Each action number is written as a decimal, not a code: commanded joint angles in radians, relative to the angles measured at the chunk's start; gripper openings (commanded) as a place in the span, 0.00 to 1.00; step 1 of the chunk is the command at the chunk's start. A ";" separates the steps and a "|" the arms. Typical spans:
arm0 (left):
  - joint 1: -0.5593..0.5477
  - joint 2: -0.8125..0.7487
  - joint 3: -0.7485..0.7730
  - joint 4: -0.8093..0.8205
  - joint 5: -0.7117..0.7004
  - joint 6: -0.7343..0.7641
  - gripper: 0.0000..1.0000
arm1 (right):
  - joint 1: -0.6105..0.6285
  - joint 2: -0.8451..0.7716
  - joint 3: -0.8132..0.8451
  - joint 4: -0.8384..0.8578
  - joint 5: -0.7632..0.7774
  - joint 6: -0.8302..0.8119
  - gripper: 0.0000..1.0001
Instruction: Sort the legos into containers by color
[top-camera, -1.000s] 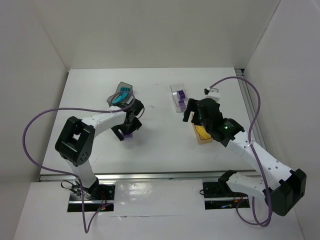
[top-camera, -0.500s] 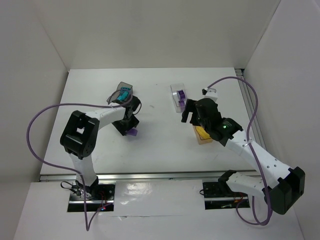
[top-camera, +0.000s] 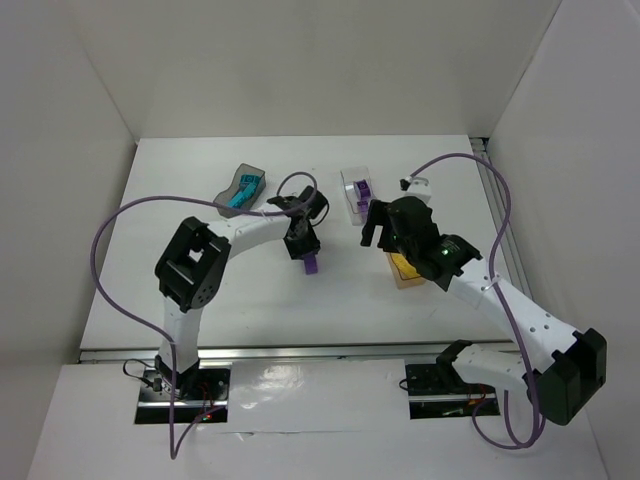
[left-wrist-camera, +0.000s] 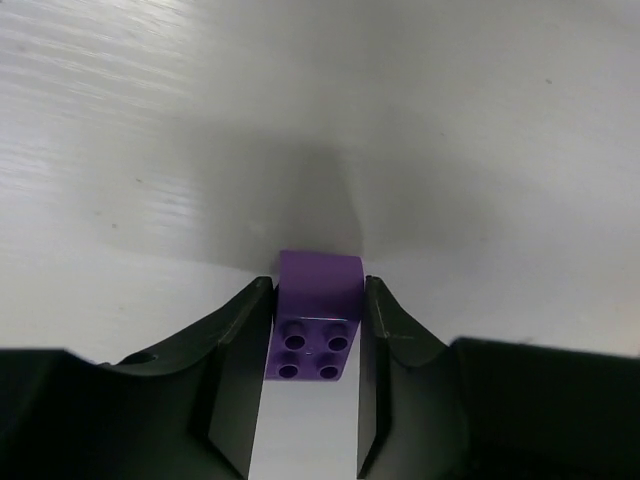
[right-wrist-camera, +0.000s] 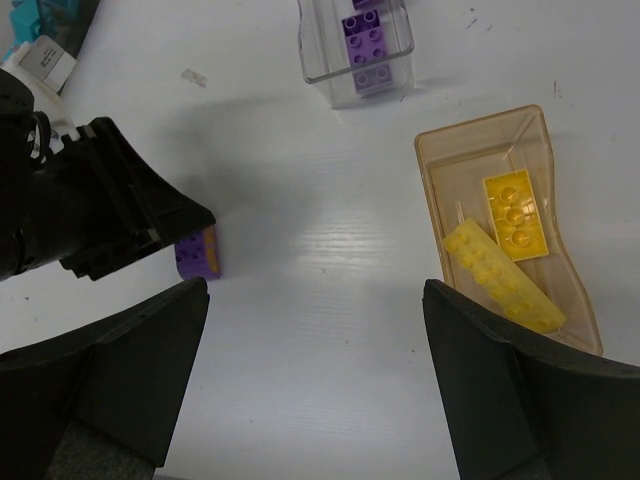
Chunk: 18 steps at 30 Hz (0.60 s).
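My left gripper (left-wrist-camera: 317, 290) is shut on a purple lego (left-wrist-camera: 315, 315), studs toward the camera, near the table's middle (top-camera: 311, 263). That lego also shows under the left fingers in the right wrist view (right-wrist-camera: 198, 253). A clear container (top-camera: 350, 205) holds purple legos (right-wrist-camera: 365, 45). Two yellow legos (right-wrist-camera: 515, 210) lie in the amber container (right-wrist-camera: 450, 180), which my right arm partly hides from above. The dark grey container (top-camera: 243, 187) at the back left holds teal legos. My right gripper (right-wrist-camera: 315, 300) hovers open and empty between the clear and amber containers.
White walls close in the table at the back and on both sides. A purple cable (top-camera: 130, 215) loops out left of the left arm, and another (top-camera: 505, 200) arcs over the right arm. A metal rail (top-camera: 300, 352) runs along the near edge.
The left jaws have closed on the purple lego, and the left arm has swung right with it from beside the dark grey container toward the table's middle. The right gripper has barely shifted.
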<state>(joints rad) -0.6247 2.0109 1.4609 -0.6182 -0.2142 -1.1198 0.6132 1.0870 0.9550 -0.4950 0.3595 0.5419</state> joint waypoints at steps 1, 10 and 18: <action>-0.001 0.003 0.036 0.000 0.019 0.048 0.46 | 0.011 0.005 0.005 0.018 0.004 -0.007 0.95; 0.060 -0.130 0.065 -0.084 -0.047 0.159 0.82 | 0.061 0.071 -0.041 0.058 -0.053 0.016 0.95; 0.328 -0.444 -0.014 -0.133 -0.048 0.207 0.83 | 0.247 0.362 0.011 0.193 0.022 0.171 0.95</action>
<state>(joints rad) -0.3824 1.7103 1.4837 -0.7082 -0.2417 -0.9436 0.8200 1.3869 0.9276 -0.3927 0.3225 0.6327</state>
